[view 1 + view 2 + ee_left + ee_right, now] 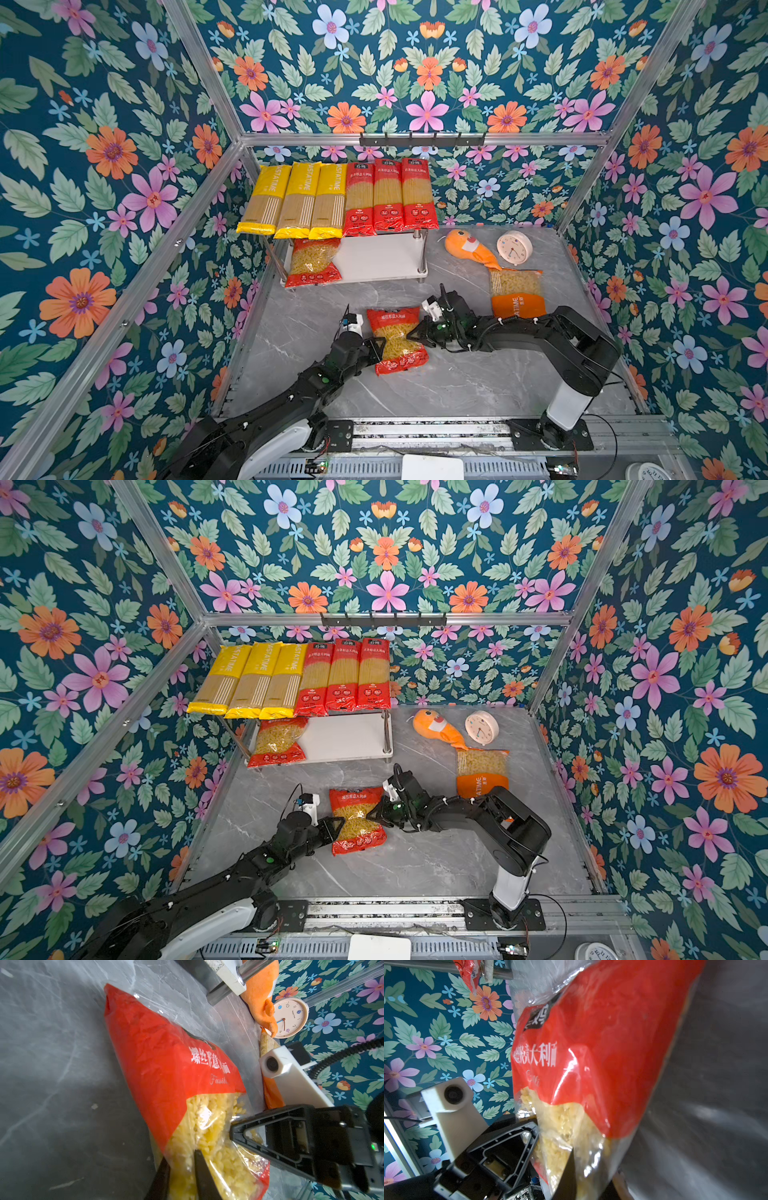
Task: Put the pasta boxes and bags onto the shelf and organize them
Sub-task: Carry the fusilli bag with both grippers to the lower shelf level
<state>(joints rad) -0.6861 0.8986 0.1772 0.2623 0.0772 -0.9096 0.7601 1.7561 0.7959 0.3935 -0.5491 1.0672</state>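
Observation:
A red short-pasta bag (397, 340) (357, 820) lies mid-table. My left gripper (376, 347) (180, 1174) is shut on its left edge, pinching clear film full of fusilli. My right gripper (417, 332) (591, 1178) is shut on the opposite edge; one finger is hidden behind the bag. The shelf (382, 257) stands at the back left. Its top board carries three yellow spaghetti packs (297, 199) and three red ones (388, 195). Another red short-pasta bag (313, 262) lies on the lower board's left. An orange PASTATIME bag (517, 291) lies on the table to the right.
An orange plush fish (469, 249) and a round clock (514, 247) sit at the back right, just beyond the orange bag. A black hook rail (422, 139) hangs on the back frame above the shelf. The right half of the lower board is bare.

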